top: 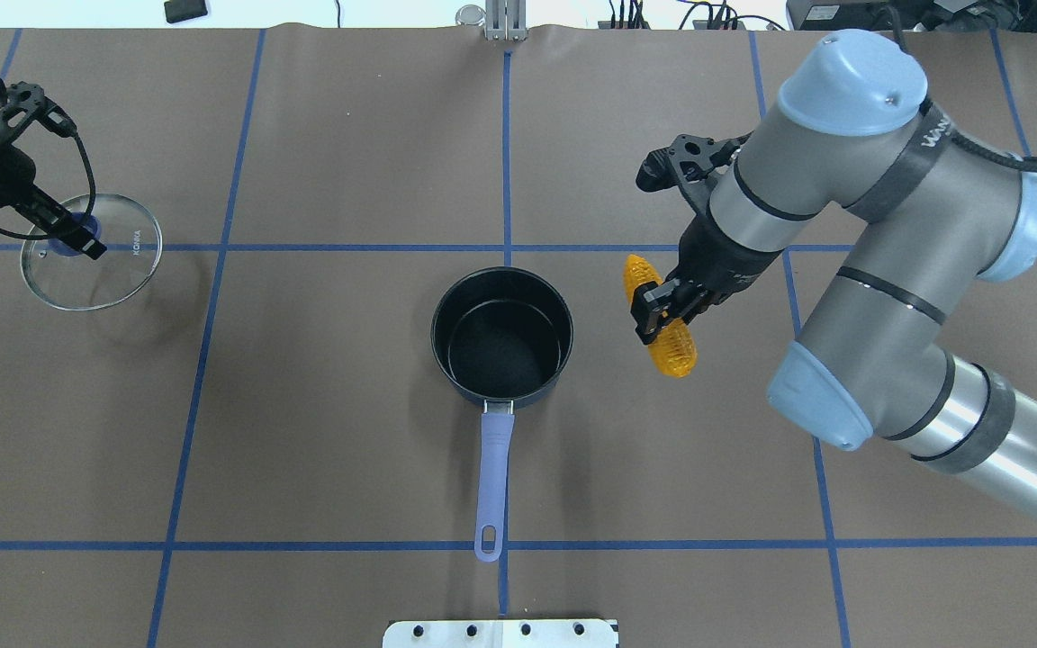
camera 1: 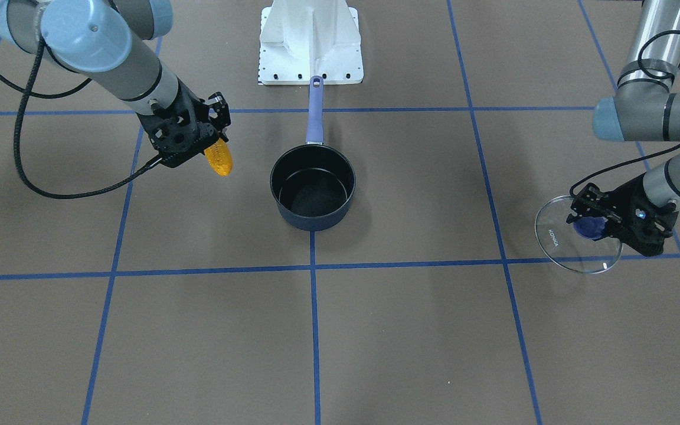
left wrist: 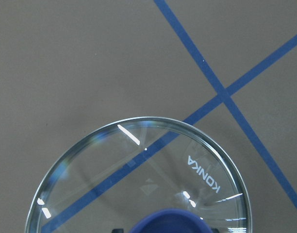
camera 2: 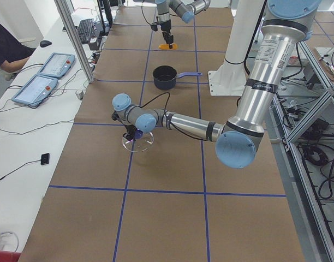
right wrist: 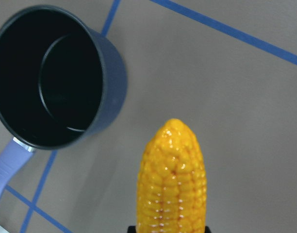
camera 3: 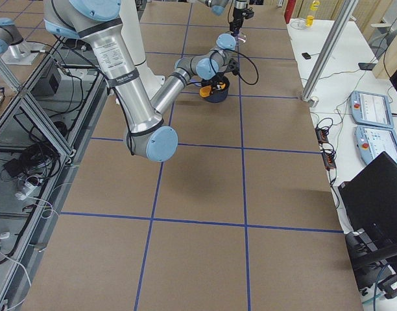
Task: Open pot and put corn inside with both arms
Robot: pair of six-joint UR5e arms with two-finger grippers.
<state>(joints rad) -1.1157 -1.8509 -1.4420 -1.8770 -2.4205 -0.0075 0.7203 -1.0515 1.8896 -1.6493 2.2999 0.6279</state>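
Two arms and both have something in hand. My right gripper (top: 660, 315) is clamped across the middle of the corn (top: 673, 353), with a yellow end sticking out on each side of the fingers. The cob hangs in the air just beside the pot (camera 1: 313, 221), on the robot's right of it, not over the opening. From the right wrist cam the corn's tip points out past the pot's rim, and there's bare mat between them.

The pot sits uncovered at the middle of the table, on a blue tape line between two crossings. Its inside is black with nothing in it. The periwinkle handle (top: 493, 477) runs straight back toward the white base mount (camera 1: 310, 44).

Way over on the robot's left, my left gripper (top: 76, 238) is pinched onto the blue knob of the glass lid (top: 113, 279), well apart from the pot. The lid looks tilted, with a shadow on the mat next to it. I can't tell whether its low edge touches the table. The left wrist cam mostly shows glass with KONKA printed on it and tape lines showing through.
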